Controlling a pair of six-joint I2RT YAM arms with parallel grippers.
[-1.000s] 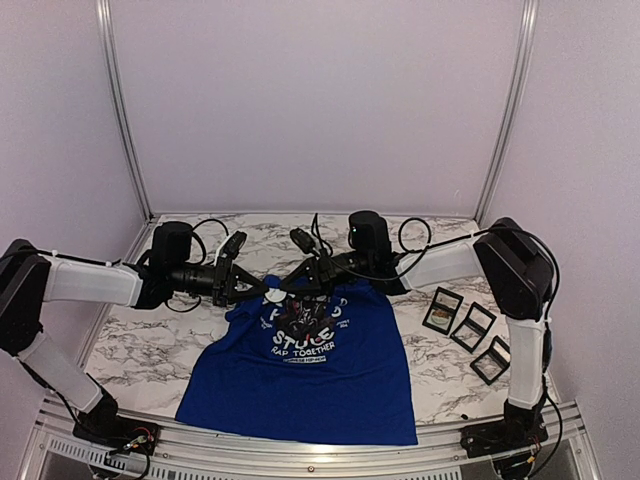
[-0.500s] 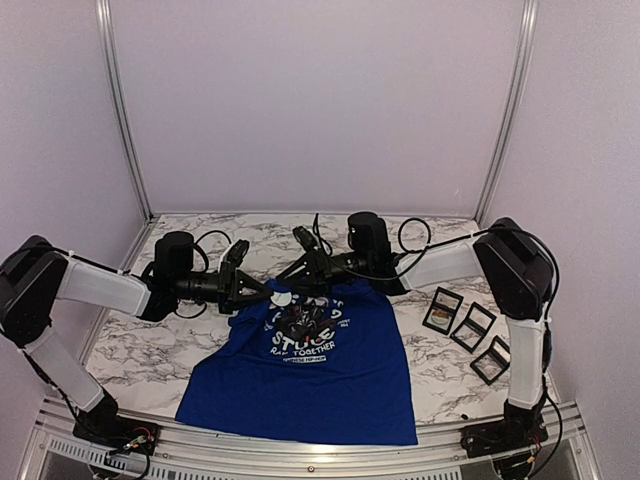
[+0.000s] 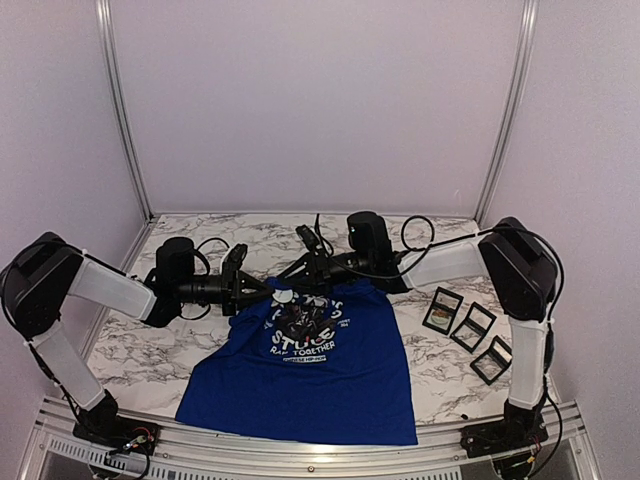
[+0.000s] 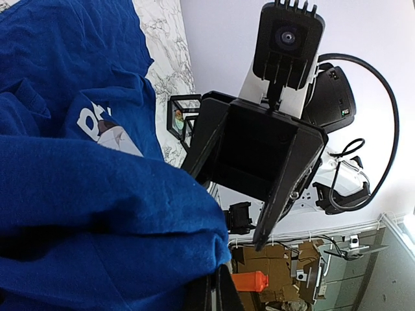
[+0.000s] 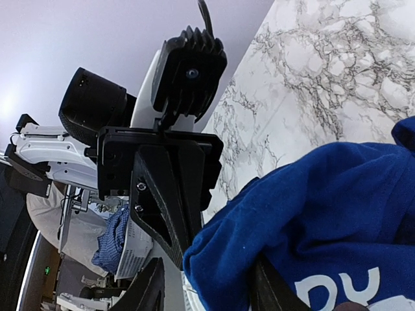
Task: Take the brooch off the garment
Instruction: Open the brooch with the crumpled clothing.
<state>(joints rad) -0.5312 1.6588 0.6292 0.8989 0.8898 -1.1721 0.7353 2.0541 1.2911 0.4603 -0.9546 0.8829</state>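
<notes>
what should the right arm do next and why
Probably draw the right gripper back off the T-shirt fold and toward the chest print: its fingers stand open around bunched cloth, gripping nothing, while the left gripper pinches the cloth.

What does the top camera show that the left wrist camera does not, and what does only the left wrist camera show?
Only the top view: the whole T-shirt, its lower part flat on the table, the "RAP TOGETHER" lettering, and three small framed cases on the right.
Only the left wrist view: the right claw seen close, open and empty, the left claw shut on a bunched fold of the T-shirt, and cardboard beyond the table.
Both: the blue T-shirt, the marble table and the right arm.
</notes>
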